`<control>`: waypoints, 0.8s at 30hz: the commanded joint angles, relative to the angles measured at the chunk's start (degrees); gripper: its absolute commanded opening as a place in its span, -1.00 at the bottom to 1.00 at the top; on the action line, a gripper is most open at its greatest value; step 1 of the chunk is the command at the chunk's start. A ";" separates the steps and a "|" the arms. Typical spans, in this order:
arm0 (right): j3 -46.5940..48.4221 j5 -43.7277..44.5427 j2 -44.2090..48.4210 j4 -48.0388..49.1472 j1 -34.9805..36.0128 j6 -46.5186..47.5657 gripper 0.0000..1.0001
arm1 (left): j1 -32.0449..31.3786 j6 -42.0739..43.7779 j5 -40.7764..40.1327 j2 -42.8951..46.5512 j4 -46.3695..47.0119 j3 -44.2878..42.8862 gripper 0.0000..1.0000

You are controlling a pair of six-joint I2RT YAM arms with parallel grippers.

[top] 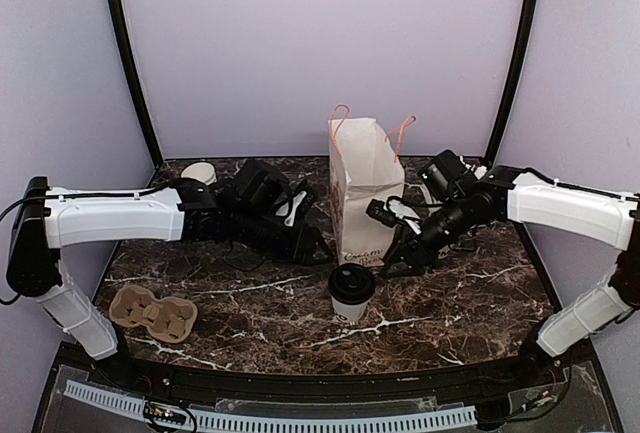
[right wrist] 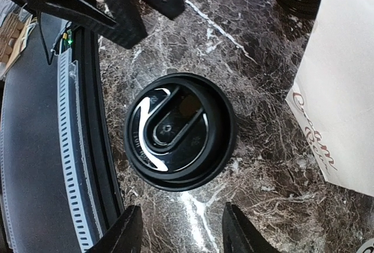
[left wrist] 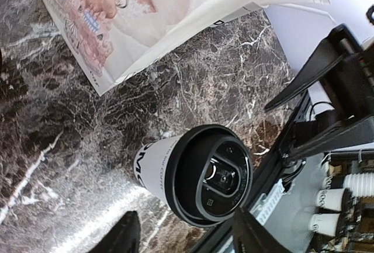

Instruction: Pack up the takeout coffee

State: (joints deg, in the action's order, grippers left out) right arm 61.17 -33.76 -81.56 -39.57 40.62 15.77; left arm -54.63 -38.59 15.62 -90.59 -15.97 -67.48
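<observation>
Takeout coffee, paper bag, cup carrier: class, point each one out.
takeout coffee [top: 352, 279], top view, black lid.
paper bag [top: 365, 191], top view, front face.
cup carrier [top: 153, 314], top view, middle ridge.

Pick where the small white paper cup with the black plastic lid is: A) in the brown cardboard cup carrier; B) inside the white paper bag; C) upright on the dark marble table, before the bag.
C: the lidded white paper cup stands on the dark marble table just in front of the white paper bag, outside it.

Bright overhead light (mostly sharp) glares off the marble table [left wrist: 82, 218].
</observation>
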 commanded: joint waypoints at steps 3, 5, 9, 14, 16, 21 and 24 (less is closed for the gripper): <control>2.57 -4.31 4.99 -5.01 0.29 7.05 0.08 | -4.63 9.39 -7.56 2.56 -1.23 -2.43 0.25; 3.56 -3.92 5.73 -7.23 -0.13 9.66 0.15 | -6.65 14.07 -14.86 1.91 -2.98 -3.86 0.53; 6.03 -9.37 8.16 -15.11 -7.07 16.15 0.29 | -9.74 22.74 -21.58 0.84 -3.06 -5.64 0.66; 7.22 -12.24 17.58 -18.25 -16.29 18.45 0.36 | -10.75 30.19 -21.82 -2.45 -8.40 -10.64 0.57; 9.55 -11.92 20.90 -19.74 -19.56 18.42 0.39 | -10.88 32.54 -20.96 -4.12 -11.47 -12.97 0.57; 8.14 -4.49 25.93 -14.88 -26.94 13.28 0.39 | -11.15 35.93 -19.74 -7.92 -16.53 -17.41 0.68; 3.60 -5.35 29.20 -5.17 -33.97 8.13 0.39 | -11.18 35.86 -20.09 -10.02 -18.22 -19.45 0.75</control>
State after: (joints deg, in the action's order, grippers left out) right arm 69.30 -41.12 -54.48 -54.63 13.10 30.26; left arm -65.49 -5.78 -4.10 -99.11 -28.32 -83.88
